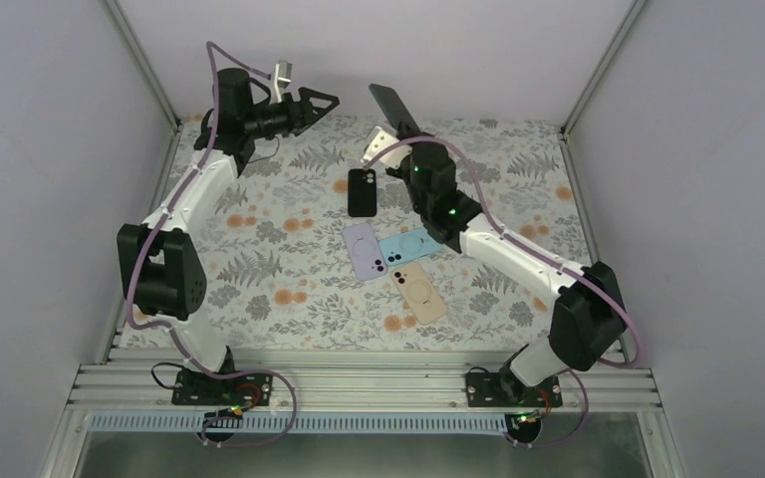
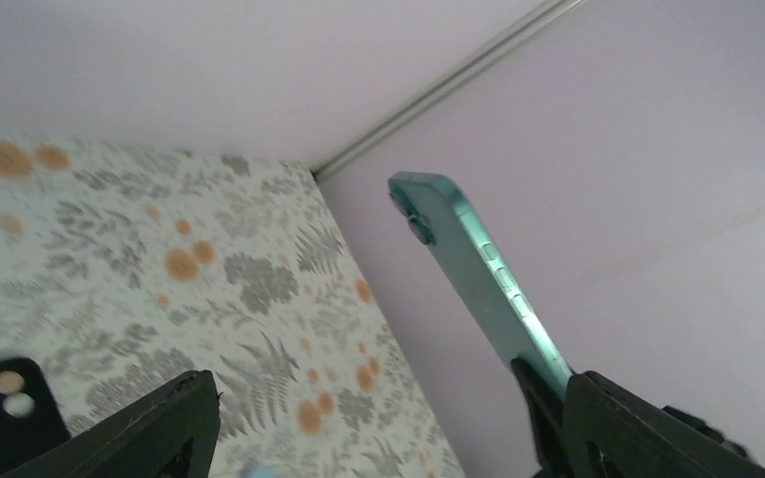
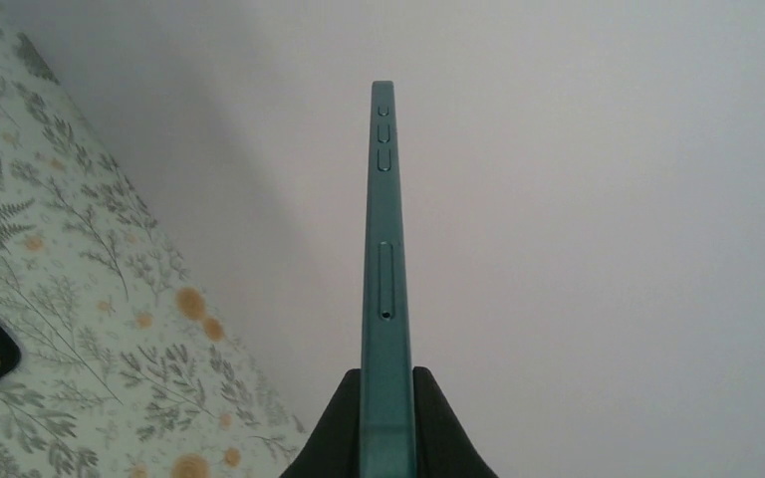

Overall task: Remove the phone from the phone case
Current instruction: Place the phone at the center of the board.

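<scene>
- Two claws are raised: the right gripper [image 3: 386, 423] is clamped on the lower end of the slim teal-green phone [image 3: 383, 229], whose long axis runs straight out from its fingers.
- The left gripper [image 1: 331, 100] hangs with jaws wide and empty, just short of the phone, so the right arm has it.
- Below the right claw the black phone case [image 1: 362, 191] lies flat on the floral tablecloth [image 1: 259, 224] — pale walls [image 1: 50, 119] stand close around.

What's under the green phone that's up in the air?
Only the right arm's fingers, pinching the phone at its bottom end. That end is hidden between them. The flowery table lies lower down.
</scene>
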{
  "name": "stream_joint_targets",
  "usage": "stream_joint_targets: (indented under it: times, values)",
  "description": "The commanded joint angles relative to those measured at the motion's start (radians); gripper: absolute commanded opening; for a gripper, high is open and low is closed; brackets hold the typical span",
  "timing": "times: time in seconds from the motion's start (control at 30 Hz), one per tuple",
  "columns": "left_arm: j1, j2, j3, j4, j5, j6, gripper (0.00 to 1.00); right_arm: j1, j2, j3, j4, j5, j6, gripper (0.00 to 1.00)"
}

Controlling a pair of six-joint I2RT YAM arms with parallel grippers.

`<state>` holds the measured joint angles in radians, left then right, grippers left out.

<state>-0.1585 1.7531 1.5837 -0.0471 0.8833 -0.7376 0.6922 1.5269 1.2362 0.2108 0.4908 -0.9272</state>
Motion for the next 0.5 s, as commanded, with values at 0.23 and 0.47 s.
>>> stream_joint_targets:
  times: [0.23, 0.47]
  values:
    - [-0.044, -0.013, -0.073, 0.167, 0.108, -0.165, 0.85, 0.1, -0.02, -0.177, 0.437, 0.129, -0.327, 0.04]
    - [-0.091, 0.012, -0.059, 0.161, 0.102, -0.165, 0.82, 0.15, -0.011, -0.244, 0.569, 0.147, -0.442, 0.04]
